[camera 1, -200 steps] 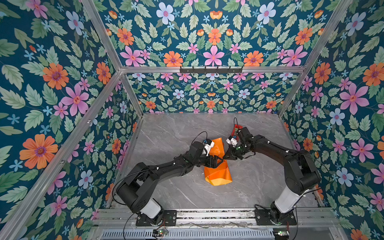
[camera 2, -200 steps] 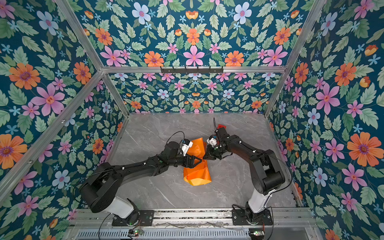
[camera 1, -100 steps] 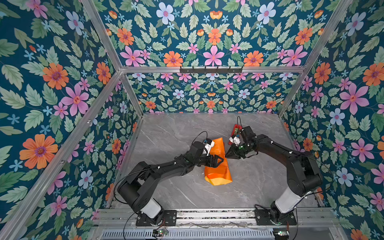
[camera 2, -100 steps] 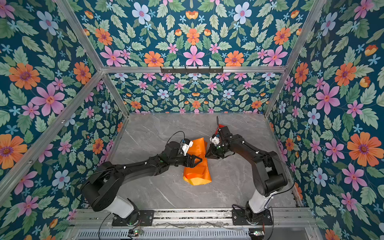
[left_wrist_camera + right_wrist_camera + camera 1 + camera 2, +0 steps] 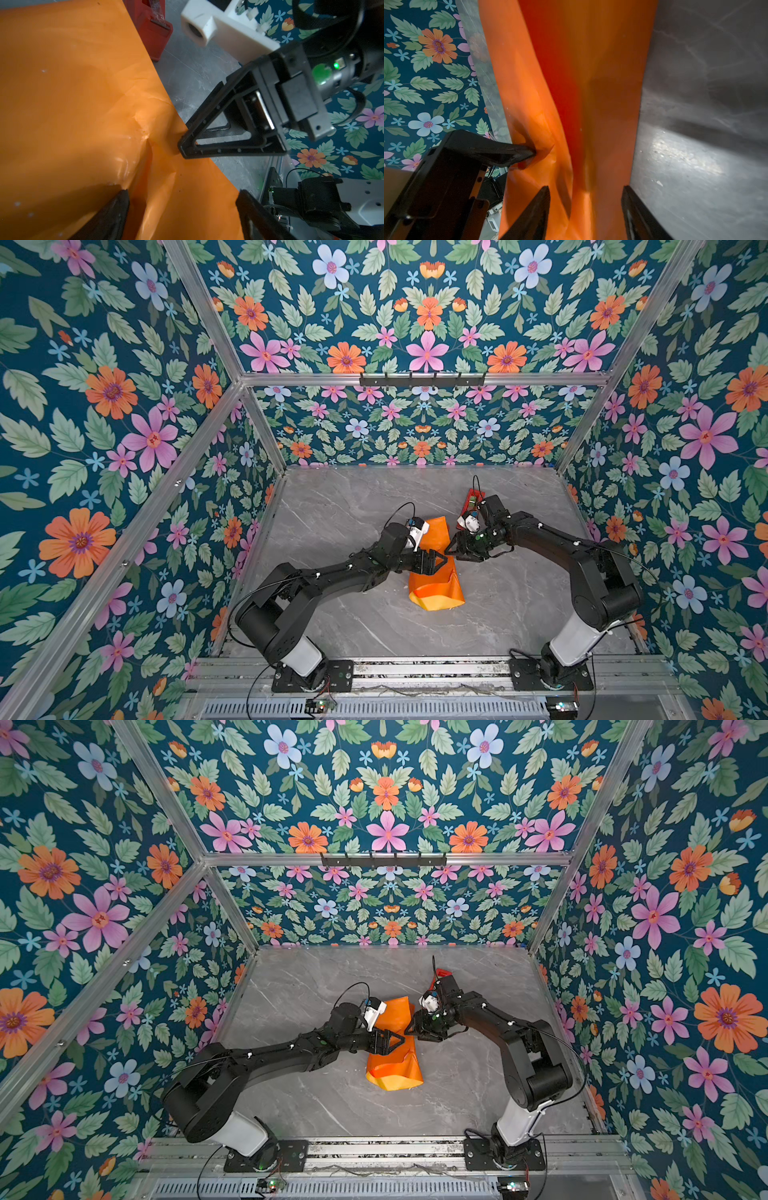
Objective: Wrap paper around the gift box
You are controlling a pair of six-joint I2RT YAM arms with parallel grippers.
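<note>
**Both grippers released at the folded paper**

I take the paper (image 5: 436, 591) as my mark. It lies folded into a long, creased bundle about mid-way across the grey marble table (image 5: 332, 510). Its glossy orange face is turned outward, and the paler yellow-orange face shows at its near, gaping end. The gift box shows in no view, so I cannot tell where it sits.

From the paper's left, the left arm (image 5: 332, 572) reaches in low. The left gripper (image 5: 439, 562) sits over the middle of the bundle with its jaws standing wide, released and clamping nothing. In the left wrist view one of its fingers (image 5: 116, 209) rests against the paper (image 5: 72, 104), and the other stands just off the paper's edge. In the right wrist view a left fingertip (image 5: 525, 152) presses a dent into the paper (image 5: 602, 83).

At the paper's right edge, close beside the left gripper, the right gripper (image 5: 455, 551) meets the paper tip-first. In the right wrist view its jaws are parted, with a fold of the paper running between them and neither finger pinching it, so I call it released. In the left wrist view the right gripper (image 5: 185, 138) touches the paper's edge just where the creases gather.

Just beyond the paper's far right corner stands the red tape dispenser (image 5: 472, 498), partly hidden behind the right wrist in both top views. Farther right of the paper, the right arm (image 5: 552, 537) stretches back across bare table.
</note>
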